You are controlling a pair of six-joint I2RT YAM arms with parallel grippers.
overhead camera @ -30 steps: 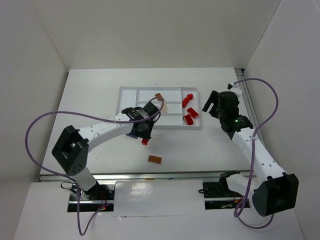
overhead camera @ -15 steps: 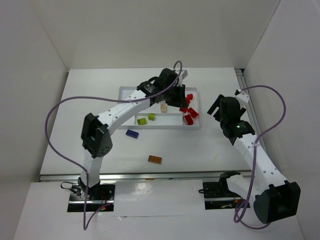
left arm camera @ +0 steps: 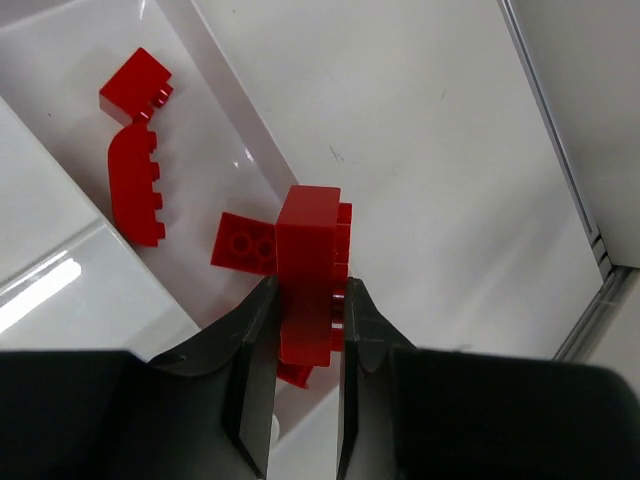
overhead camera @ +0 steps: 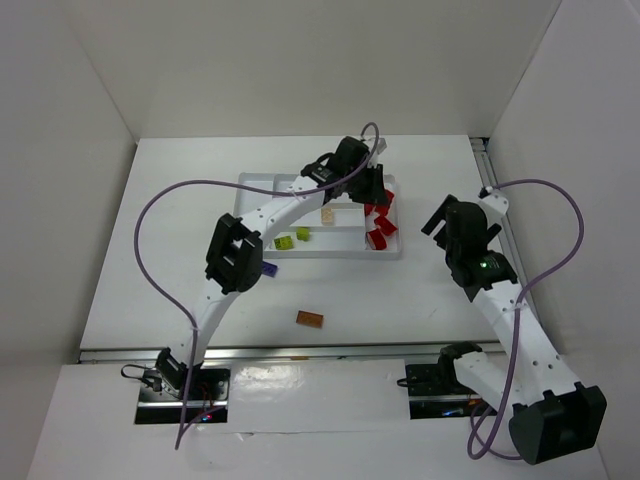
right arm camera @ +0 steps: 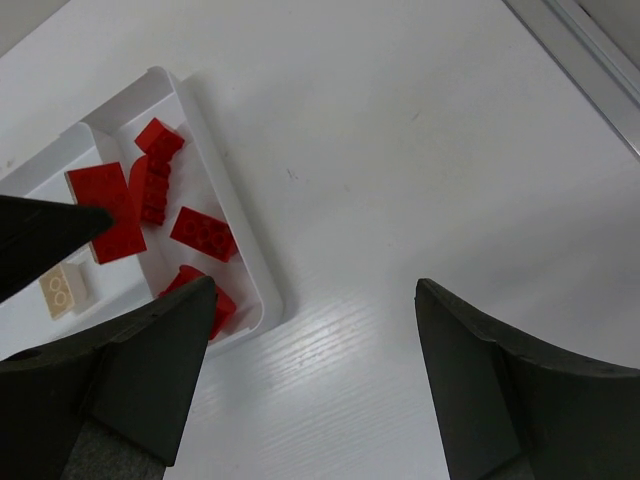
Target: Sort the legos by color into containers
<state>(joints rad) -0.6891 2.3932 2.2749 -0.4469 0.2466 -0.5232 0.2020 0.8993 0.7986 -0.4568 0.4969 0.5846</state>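
Red brick [left arm camera: 310, 270] is shown pinched upright in the tightly closed left gripper [left arm camera: 307, 300], held over the right-hand compartment of the white tray [overhead camera: 252, 183]. Other red legos [overhead camera: 380, 228] are already gathered there, evidently so that like colours are kept together. Yellow-green pieces [overhead camera: 292, 238] and a tan brick [overhead camera: 327, 214] are lodged in slots further left. An orange-brown brick [overhead camera: 309, 319] is left unsorted on the table [overhead camera: 420, 300], nearer the arms. The right gripper [right arm camera: 312, 295] is held wide apart and empty to the right of the tray, apparently kept clear.
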